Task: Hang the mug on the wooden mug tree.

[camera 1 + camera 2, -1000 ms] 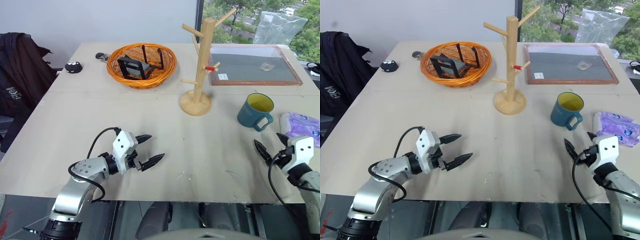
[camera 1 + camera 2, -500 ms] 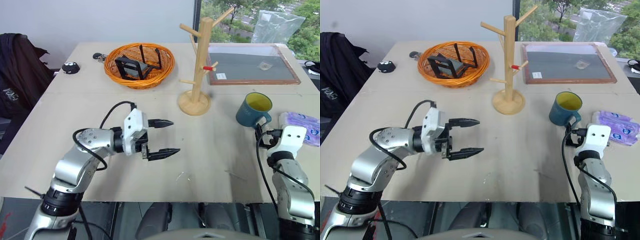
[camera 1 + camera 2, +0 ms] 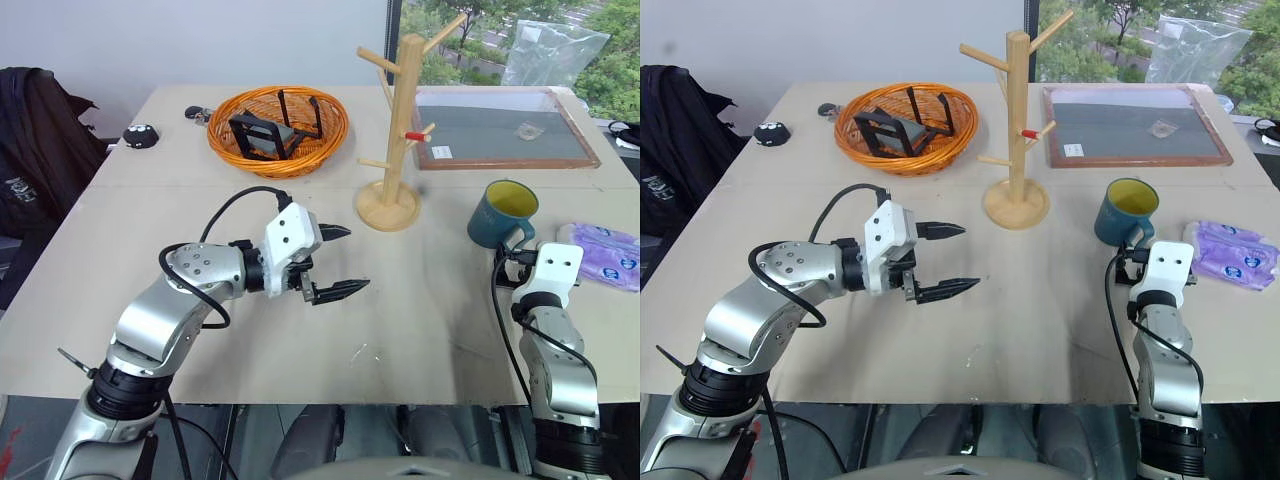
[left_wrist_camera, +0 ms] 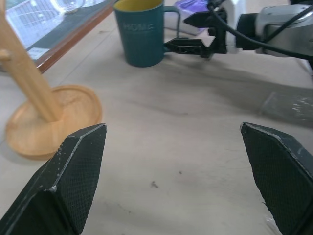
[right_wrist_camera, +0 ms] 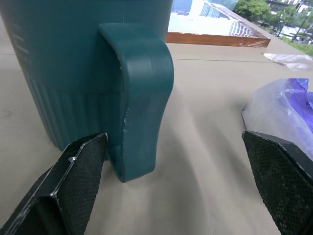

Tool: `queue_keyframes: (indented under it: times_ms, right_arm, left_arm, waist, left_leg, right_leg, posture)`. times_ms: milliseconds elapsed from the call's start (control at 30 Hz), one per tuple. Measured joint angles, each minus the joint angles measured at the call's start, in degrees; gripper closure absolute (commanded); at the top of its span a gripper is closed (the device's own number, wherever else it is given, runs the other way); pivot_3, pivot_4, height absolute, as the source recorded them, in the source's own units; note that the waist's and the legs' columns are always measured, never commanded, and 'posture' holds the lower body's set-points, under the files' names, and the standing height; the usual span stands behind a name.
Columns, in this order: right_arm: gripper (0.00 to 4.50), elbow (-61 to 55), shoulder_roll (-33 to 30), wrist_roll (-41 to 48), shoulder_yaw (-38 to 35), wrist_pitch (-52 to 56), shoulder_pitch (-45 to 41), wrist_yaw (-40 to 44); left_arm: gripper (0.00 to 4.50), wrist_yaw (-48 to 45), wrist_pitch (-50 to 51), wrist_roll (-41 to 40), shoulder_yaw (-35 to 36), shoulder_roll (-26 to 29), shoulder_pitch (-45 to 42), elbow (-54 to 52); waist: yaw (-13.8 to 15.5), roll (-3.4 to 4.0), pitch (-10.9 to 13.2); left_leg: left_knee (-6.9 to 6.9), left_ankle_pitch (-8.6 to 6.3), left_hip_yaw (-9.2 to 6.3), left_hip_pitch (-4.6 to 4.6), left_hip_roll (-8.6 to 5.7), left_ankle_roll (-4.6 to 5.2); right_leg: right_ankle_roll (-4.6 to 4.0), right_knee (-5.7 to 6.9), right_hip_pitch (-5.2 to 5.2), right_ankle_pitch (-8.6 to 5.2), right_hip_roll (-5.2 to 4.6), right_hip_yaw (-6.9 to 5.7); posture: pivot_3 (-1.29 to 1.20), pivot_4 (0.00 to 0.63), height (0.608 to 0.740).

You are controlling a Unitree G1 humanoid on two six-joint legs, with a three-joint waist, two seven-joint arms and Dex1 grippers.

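The mug [image 3: 503, 213] stands upright on the worktop [image 3: 420, 300], at about 4 o'clock from the tree [image 3: 398, 130] and well apart from it, its handle turned toward the robot. The tree stands on its round base near the middle of the worktop, pegs bare, with a red-tipped peg on its right side.

The right gripper [image 5: 176, 161] is just in front of the mug at its handle, with its jaws spread wide. In the right wrist view one finger [image 5: 63, 191] lies close beside the handle and the other finger [image 5: 283, 176] is far out toward a purple packet [image 3: 605, 255]; whether the near finger touches the handle I cannot tell. Nothing is held.

The left gripper [image 3: 335, 262] hovers above the worktop at about 7 o'clock from the tree, pointing toward the mug, its jaws also wide and empty. The left wrist view looks past its fingers to the tree's base, the mug and the right gripper beyond.

A wicker basket [image 3: 280, 130] with dark items in it sits at 9 o'clock from the tree. A framed board [image 3: 505, 130] lies at 3 o'clock from the tree, behind the mug. The purple packet lies at 3 o'clock from the right gripper.
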Motion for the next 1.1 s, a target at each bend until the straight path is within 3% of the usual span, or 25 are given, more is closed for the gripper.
queue_keyframes:
  times_ms: [967,1067,1100]
  right_arm:
    - [0.04,16.05,-2.42,-0.78,-2.52,-7.86,-10.17,-2.74]
    - [0.83,16.94,-2.51,-0.71,-2.50,-8.81,-10.34,-2.72]
    - [1.34,17.14,-2.51,-0.68,-2.48,-8.86,-10.34,-2.67]
  left_arm:
    - [0.00,2.51,-2.86,1.67,-0.03,-1.63,3.86,-0.43]
    - [0.00,2.52,-2.87,1.72,-0.01,-1.60,4.54,-0.43]
    - [0.00,2.57,-2.87,1.72,0.06,-1.60,4.57,-0.44]
  waist:
    - [-0.10,0.00,0.00]
    - [-0.10,0.00,0.00]
    - [-0.09,0.00,0.00]
  left_leg:
    - [0.00,0.00,0.11,0.01,0.00,0.00]
    - [0.00,0.00,0.09,0.01,0.00,0.00]
    - [0.00,0.00,0.10,0.01,0.00,0.00]
  right_leg:
    - [0.00,0.03,-0.02,0.00,0.01,0.09]
    - [0.00,0.04,-0.02,0.00,0.01,0.08]
    - [0.00,0.04,-0.02,0.00,0.01,0.08]
  posture:
    - [0.00,0.150,0.740]
    - [0.00,0.150,0.740]
    - [0.00,0.150,0.740]
